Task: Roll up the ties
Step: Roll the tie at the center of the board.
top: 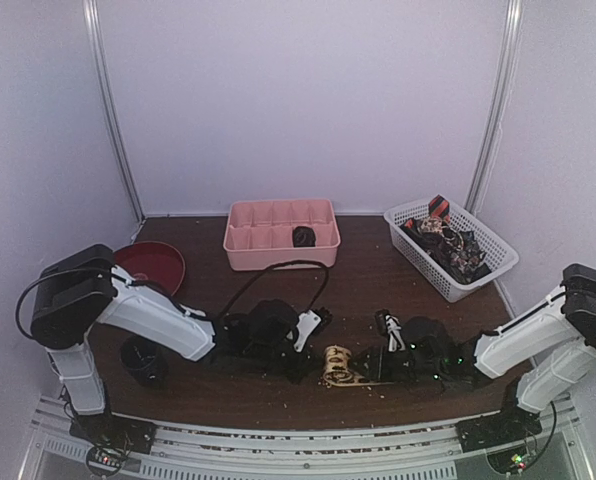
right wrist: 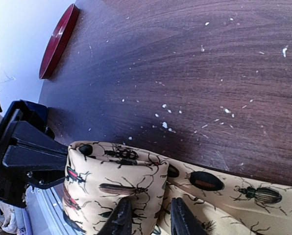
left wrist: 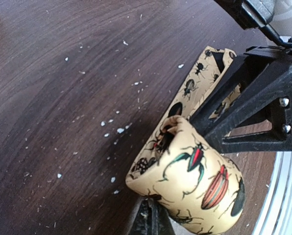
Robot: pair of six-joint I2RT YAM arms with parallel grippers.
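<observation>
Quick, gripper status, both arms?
Left gripper: closed, against the rolled end of the tan tie.
Right gripper: partly open over the tan tie.

No legible text -- labels, numbers -- anywhere.

The left arm and right arm share one build: white links, bulky black joint housings and black bases. Thin black cables loop off the left arm. The left gripper and right gripper are black, each with a small white part. Their fingers taper, and an open triangular frame carries two silver screws.
</observation>
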